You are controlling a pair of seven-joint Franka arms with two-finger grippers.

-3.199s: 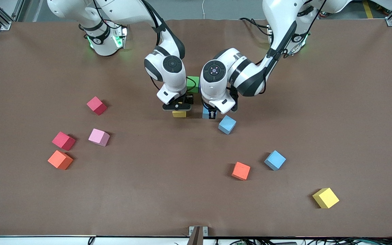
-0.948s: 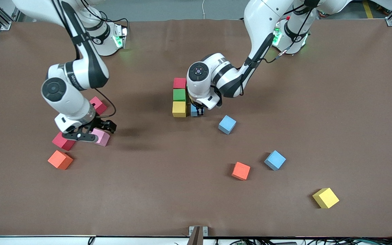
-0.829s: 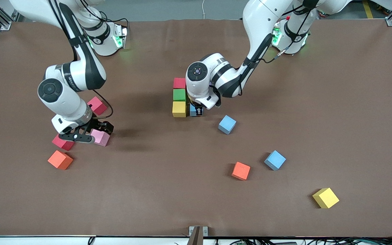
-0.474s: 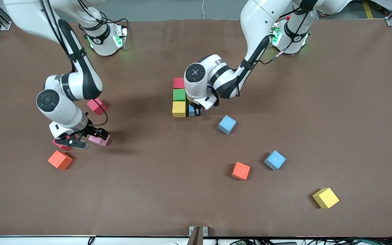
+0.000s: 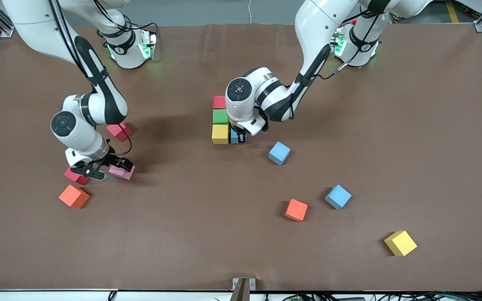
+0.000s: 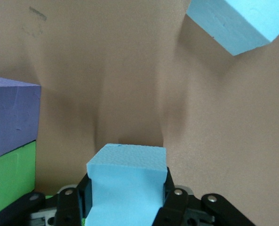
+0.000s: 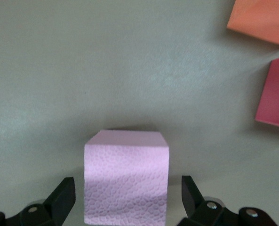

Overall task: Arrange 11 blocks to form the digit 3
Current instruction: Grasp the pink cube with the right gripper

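A short column of blocks stands mid-table: red (image 5: pixel 220 101), green (image 5: pixel 220 116) and yellow (image 5: pixel 220 133), the yellow one nearest the front camera. My left gripper (image 5: pixel 239 136) is shut on a light blue block (image 6: pixel 127 186), held low right beside the yellow block. The left wrist view also shows a purple block (image 6: pixel 12 115) next to the green one (image 6: pixel 10 181). Toward the right arm's end, my right gripper (image 5: pixel 109 169) is open and straddles a pink block (image 7: pixel 126 181), with a gap at each finger.
Loose blocks lie near the right gripper: red (image 5: pixel 119 131), crimson (image 5: pixel 75 176), orange (image 5: pixel 74 196). Toward the left arm's end lie two light blue blocks (image 5: pixel 279 153) (image 5: pixel 338 196), an orange one (image 5: pixel 296 210) and a yellow one (image 5: pixel 400 243).
My right gripper has shifted across to the pink block. My left gripper has nudged the light blue block closer to the yellow block.
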